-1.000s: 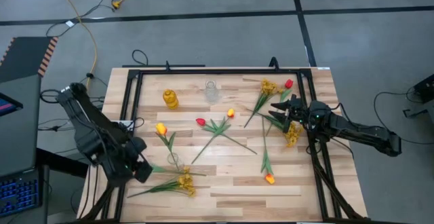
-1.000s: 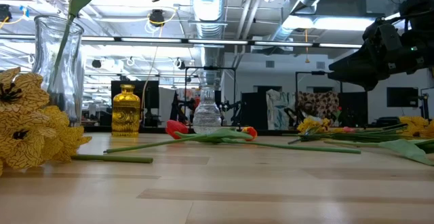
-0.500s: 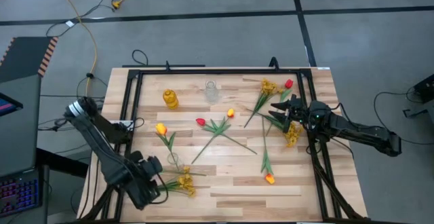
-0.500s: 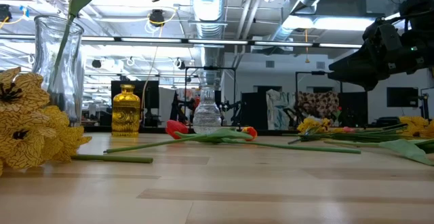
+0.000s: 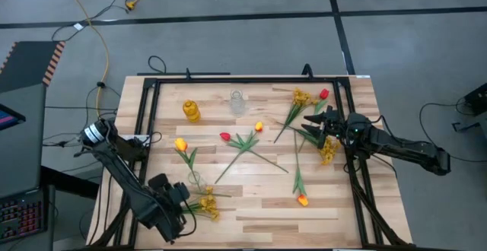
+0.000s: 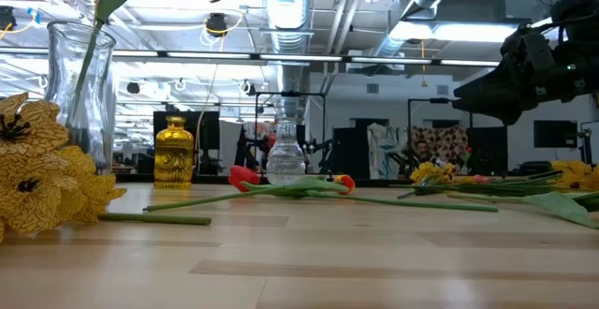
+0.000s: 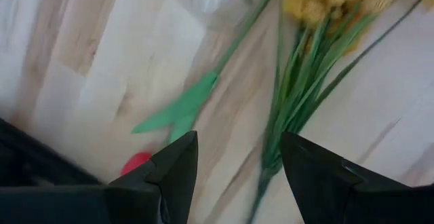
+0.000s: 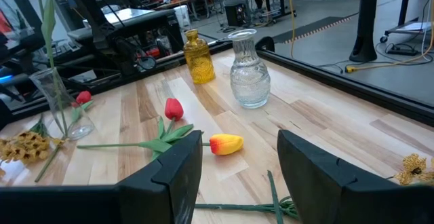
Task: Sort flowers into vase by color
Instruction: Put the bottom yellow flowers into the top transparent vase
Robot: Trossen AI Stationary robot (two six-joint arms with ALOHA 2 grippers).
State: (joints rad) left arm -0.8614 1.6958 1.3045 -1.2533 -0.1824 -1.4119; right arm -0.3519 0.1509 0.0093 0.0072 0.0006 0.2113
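Observation:
A spray of mustard-yellow blossoms (image 5: 204, 204) lies near the table's front left, its green stems (image 7: 291, 95) pointing toward the left edge. My left gripper (image 7: 237, 183) hangs open over the stems' free ends, pointing down, fingers on either side and touching nothing. Just behind it a yellow-orange tulip (image 5: 180, 144) leans with its stem in a clear vase (image 5: 195, 179). A yellow vase (image 5: 191, 110) and another clear vase (image 5: 237, 101) stand at the back. Red and orange tulips (image 5: 242, 138) lie mid-table. My right gripper (image 5: 310, 122) waits open at the right, above more flowers (image 5: 300, 99).
An orange tulip (image 5: 303, 200) lies flat toward the front right, with a yellow spray (image 5: 329, 150) under the right arm. A black frame (image 5: 152, 91) runs along the table's back and sides. Bare wood lies along the front edge (image 5: 259, 220).
My left gripper has come down and moved toward the table's near edge and right, over the yellow spray's stems, rolling its wrist on the way. Its fingers have stayed open. The flowers and vases have not moved.

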